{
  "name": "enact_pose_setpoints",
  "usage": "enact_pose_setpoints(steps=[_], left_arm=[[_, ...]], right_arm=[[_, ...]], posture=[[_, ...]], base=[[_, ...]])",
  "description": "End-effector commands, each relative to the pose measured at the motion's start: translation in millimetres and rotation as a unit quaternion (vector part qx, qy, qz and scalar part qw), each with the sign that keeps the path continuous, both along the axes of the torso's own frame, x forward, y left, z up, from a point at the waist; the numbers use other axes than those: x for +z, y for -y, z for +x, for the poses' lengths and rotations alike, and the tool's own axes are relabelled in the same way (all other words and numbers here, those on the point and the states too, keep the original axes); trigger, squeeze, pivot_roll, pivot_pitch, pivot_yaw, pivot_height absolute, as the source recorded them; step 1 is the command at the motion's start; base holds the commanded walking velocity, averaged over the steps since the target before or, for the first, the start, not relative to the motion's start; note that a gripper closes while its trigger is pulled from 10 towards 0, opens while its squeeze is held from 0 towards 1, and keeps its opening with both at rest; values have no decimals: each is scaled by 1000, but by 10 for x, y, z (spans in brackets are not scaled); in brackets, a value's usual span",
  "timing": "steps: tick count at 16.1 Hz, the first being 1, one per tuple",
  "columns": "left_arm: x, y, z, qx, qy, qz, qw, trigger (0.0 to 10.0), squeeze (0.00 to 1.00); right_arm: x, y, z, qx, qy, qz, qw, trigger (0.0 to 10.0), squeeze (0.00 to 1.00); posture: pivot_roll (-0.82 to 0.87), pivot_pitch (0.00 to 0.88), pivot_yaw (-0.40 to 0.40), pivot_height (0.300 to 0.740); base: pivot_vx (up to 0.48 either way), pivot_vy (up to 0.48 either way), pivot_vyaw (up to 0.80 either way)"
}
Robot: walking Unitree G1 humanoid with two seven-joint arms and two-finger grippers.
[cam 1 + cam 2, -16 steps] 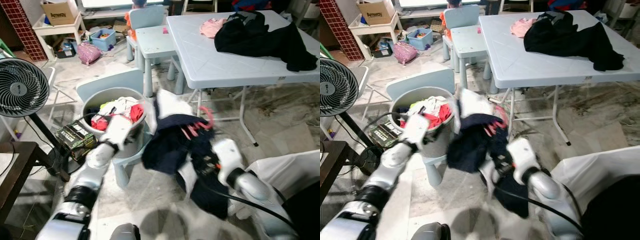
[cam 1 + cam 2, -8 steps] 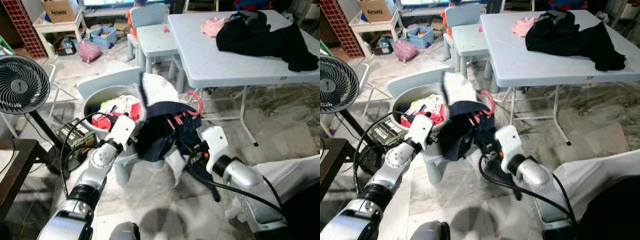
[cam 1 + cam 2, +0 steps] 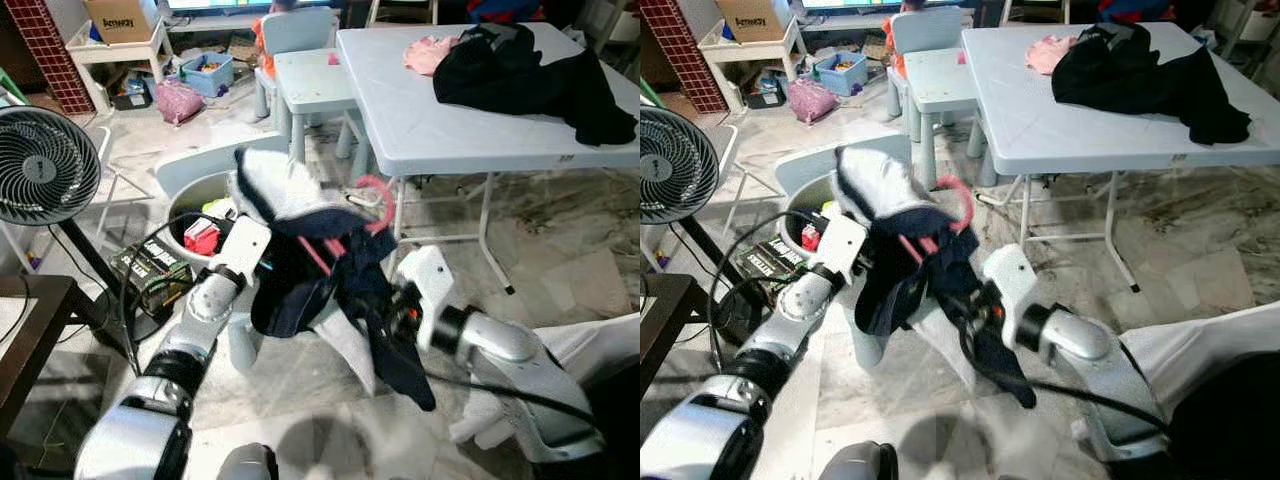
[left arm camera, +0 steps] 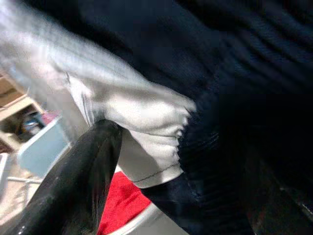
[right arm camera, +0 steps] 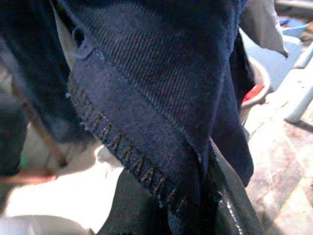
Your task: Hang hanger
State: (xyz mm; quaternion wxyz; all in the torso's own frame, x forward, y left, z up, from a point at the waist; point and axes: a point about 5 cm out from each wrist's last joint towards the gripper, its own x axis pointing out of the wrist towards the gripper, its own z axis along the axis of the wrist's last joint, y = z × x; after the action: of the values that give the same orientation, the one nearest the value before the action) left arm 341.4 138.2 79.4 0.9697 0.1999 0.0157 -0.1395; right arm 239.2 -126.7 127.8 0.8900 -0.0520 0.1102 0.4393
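Above the bucket (image 3: 190,200), both grippers hold a navy garment (image 3: 320,285) on a pink hanger (image 3: 350,215). Its hook (image 3: 378,192) points toward 1 o'clock, its bar running 11 to 5. The left gripper (image 3: 262,262) pinches the cloth; the right gripper's (image 3: 385,310) grip I cannot tell.

A white folding table (image 3: 450,120) and black fan (image 3: 40,170) stand on marble floor (image 3: 560,250).

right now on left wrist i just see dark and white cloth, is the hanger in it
Observer: Yes, a pink hanger is inside the garment, with its hook sticking out on top.
Operator: where's the other arm
Observer: The right gripper is tucked under the garment's right side, opposite the left gripper.
Operator: what's below
Observer: A bucket of clothes stands below the left gripper.
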Motion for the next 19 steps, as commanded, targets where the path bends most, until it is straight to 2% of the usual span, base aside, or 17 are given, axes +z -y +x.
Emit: enact_pose_setpoints(steps=[1, 2, 3, 5, 6, 9, 10, 12, 13, 15, 17, 18, 19], left_arm=[[116, -118, 82, 31, 22, 5, 999, 10000, 0], [116, -118, 82, 31, 22, 5, 999, 10000, 0], [181, -252, 119, 58, 34, 9, 998, 10000, 0], [231, -406, 136, 83, 44, 13, 995, 10000, 0], [251, -514, 129, 97, 49, 14, 994, 10000, 0], [235, -587, 102, 104, 50, 18, 993, 10000, 0], [208, -658, 78, 112, 44, 19, 993, 10000, 0], [184, -713, 62, 120, 36, 17, 992, 10000, 0], [178, -717, 63, 120, 33, 15, 992, 10000, 0], [157, -717, 59, 118, 24, 15, 993, 10000, 0], [85, -743, 40, 119, -7, -5, 993, 10000, 0], [63, -750, 36, 120, -18, -10, 993, 10000, 0], [11, -743, 24, 116, -40, -18, 992, 10000, 0]], right_arm=[[77, -23, -45, 27, 12, -4, 1000, 10000, 0], [77, -23, -45, 27, 12, -4, 1000, 10000, 0], [-28, 104, -41, 21, 3, -51, 999, 10000, 0], [-150, 294, -33, 11, -9, -113, 994, 10000, 0], [-246, 481, -5, -1, -13, -176, 984, 10000, 0], [-308, 620, -5, 2, -21, -218, 976, 10000, 0], [-331, 685, -97, 47, -19, -243, 969, 10000, 0], [-294, 774, -179, 79, -28, -243, 966, 10000, 0], [-234, 859, -253, 113, -38, -242, 963, 10000, 0], [-131, 1041, -298, 136, -44, -252, 957, 10000, 0], [87, 1199, -317, 168, -31, -254, 952, 10000, 0], [144, 1209, -320, 176, -25, -255, 951, 10000, 0], [303, 1183, -339, 203, -12, -239, 949, 10000, 0]], posture=[[-90, 0, 7, 740], [-90, 0, 7, 740], [-86, 0, 7, 740], [-81, 0, 8, 740], [-81, 0, 8, 740], [-78, 0, 8, 740], [-76, 0, 7, 740], [-76, 0, 7, 740], [-76, 0, 7, 740], [-83, 0, 11, 740], [-94, 0, 16, 740], [-95, 0, 18, 740], [-97, 0, 20, 740]], base=[[0, 0, 0], [0, 0, 0], [0, 0, 0], [0, 0, 0], [0, 0, 0], [0, 0, 0], [0, 0, 0], [0, 0, 0], [0, 0, 0], [0, 0, 0], [0, 0, 0], [0, 0, 0], [0, 0, 0]])
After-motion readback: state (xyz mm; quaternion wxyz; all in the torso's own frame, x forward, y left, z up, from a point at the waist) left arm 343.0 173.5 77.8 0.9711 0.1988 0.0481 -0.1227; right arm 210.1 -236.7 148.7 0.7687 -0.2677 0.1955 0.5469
